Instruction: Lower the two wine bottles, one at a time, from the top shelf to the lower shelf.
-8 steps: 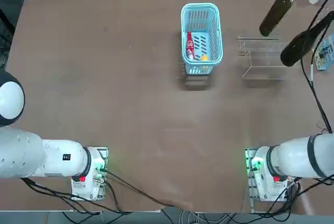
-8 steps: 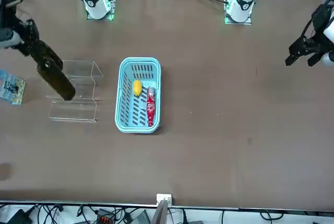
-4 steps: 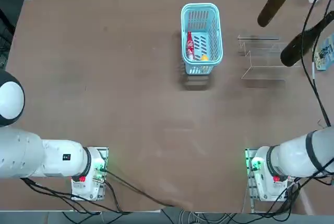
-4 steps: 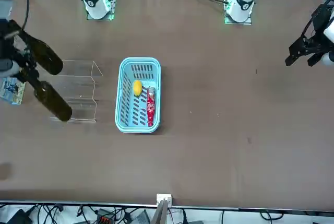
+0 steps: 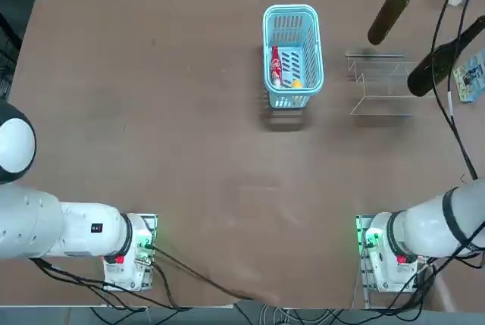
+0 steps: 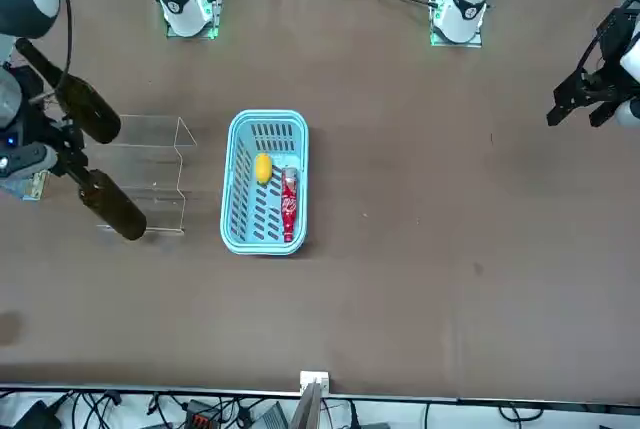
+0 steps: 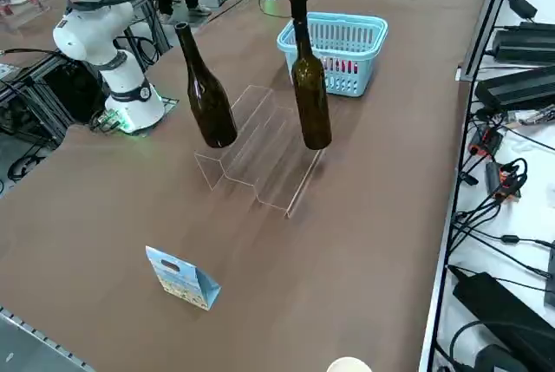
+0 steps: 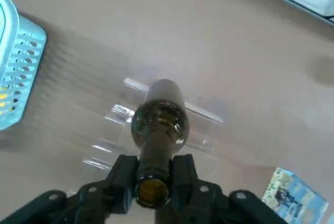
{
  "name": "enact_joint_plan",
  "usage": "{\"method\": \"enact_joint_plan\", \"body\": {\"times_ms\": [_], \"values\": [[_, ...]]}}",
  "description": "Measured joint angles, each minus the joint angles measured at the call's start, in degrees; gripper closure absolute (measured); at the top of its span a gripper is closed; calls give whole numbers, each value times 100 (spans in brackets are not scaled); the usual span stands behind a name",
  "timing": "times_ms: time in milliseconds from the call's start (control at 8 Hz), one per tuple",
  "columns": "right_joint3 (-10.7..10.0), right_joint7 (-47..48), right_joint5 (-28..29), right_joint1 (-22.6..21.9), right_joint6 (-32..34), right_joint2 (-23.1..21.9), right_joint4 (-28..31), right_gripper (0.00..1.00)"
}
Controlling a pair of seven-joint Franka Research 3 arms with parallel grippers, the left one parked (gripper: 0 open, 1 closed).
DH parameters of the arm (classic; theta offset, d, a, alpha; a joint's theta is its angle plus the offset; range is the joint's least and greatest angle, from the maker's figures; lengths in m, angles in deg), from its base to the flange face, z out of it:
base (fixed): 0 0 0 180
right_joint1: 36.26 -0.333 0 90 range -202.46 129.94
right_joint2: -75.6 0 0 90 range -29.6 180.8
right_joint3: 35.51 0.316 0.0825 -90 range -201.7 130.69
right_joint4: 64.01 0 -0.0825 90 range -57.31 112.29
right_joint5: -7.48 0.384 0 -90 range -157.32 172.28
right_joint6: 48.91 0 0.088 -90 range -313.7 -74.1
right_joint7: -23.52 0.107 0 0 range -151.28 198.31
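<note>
Our right pincer (image 8: 153,190) is clenched on the neck of one wine bottle (image 8: 159,122) in the wrist view, the bottle hanging straight down from it, its long axis vertical and its base over the clear stand (image 8: 206,115). From the right side, the held bottle (image 7: 310,86) hangs upright over the far, lower part of the stand (image 7: 260,151), on or just above the lower shelf; we cannot tell whether it touches. The second bottle (image 7: 205,99) stands on the near, upper step, well apart from the first. In the top view, the held bottle (image 5: 386,8) lies on the far side of the stand (image 5: 379,82) and the other bottle (image 5: 436,64) at its right end. From the front, the carried bottle (image 6: 110,204) shows at the stand's lower edge beside the pincer (image 6: 62,162). We judge the coming move to be a short straight descent, keeping the bottle upright, until its base rests on the lower shelf.
</note>
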Motion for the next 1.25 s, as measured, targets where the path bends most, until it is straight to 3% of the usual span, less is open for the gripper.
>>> {"method": "enact_joint_plan", "body": {"times_ms": [1250], "values": [[-9, 217, 239, -35, 38, 69, 449, 62]]}}
